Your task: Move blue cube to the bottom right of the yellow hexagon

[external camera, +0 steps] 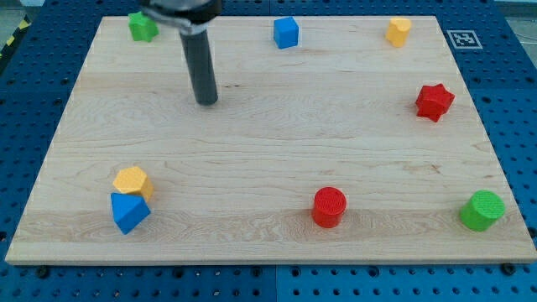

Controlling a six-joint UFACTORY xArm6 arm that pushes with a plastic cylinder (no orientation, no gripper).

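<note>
My tip (206, 101) rests at 11 o'clock on the board (268, 143), well apart from blocks. It has no jaws. A blue triangle (129, 211) touches the yellow hexagon (132, 181) at its 6 o'clock.

A red star-shaped block (434, 101) is seen near the light wooden board's (268, 159) right edge. A red cylinder (329, 206) and a green cylinder (482, 210) are placed along the bottom, and a green block (143, 27) at top left.

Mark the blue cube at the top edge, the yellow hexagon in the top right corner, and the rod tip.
blue cube (286, 32), camera view, centre of its visible faces.
yellow hexagon (398, 31), camera view, middle of the block.
my tip (206, 101), camera view, very end of the rod, left of the blue cube.
</note>
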